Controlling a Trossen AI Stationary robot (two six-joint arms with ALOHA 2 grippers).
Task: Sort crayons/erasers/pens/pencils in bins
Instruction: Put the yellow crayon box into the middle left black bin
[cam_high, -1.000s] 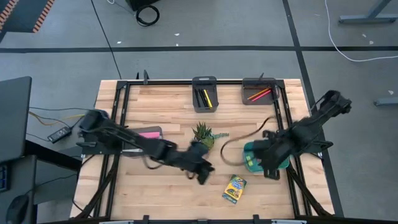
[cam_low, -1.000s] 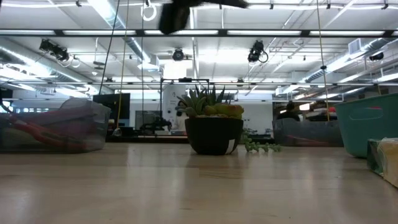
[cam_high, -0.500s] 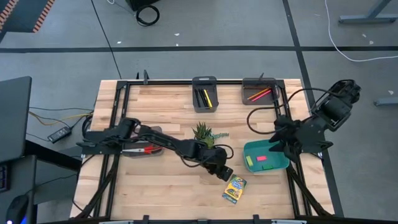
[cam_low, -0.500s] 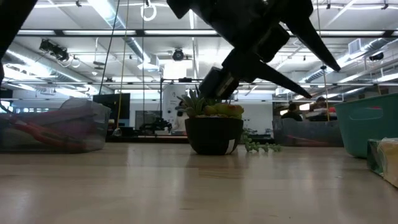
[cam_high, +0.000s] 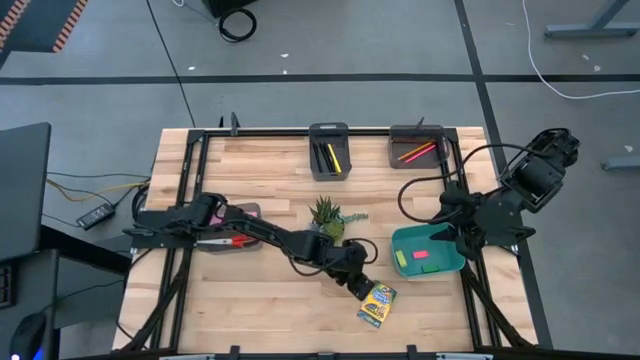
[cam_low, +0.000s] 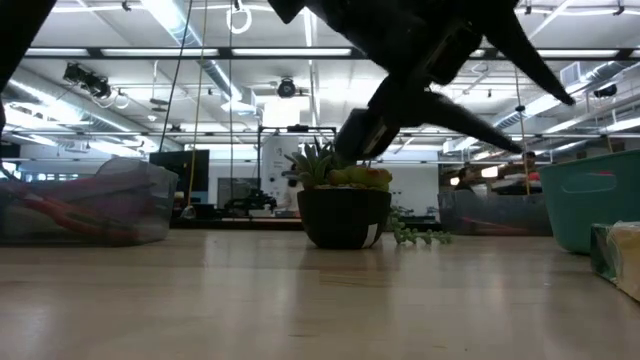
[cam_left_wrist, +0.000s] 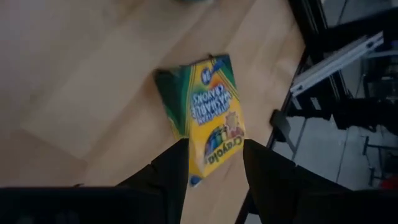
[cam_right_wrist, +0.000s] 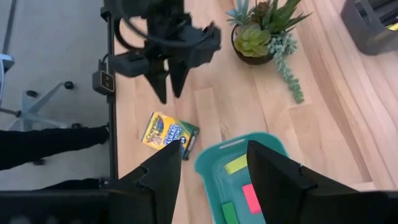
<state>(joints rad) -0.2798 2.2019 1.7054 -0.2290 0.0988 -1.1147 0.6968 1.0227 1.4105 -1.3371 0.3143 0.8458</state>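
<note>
Reaching across the wooden table (cam_high: 250, 300), the left gripper (cam_high: 357, 284) hovers at lower centre, fingers parted and empty, just beside the crayon box (cam_high: 377, 304). Coming down off-centre could nudge the flat box aside. The right gripper (cam_high: 447, 232), open, waits over the teal bin (cam_high: 428, 256). Since half a second ago, the left gripper has edged nearer the box.

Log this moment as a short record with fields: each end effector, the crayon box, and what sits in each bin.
left end effector: open, above table, just short of crayon box
right end effector: open, over teal bin's edge
flat yellow-and-green cardboard crayon box: lying on table, ungripped
wide teal plastic bin: yellow, green, red-pink erasers
narrow dark grey bin: black and yellow pens
grey bin, far right: red, orange pencils
grey bin, left: pink and red items
</note>
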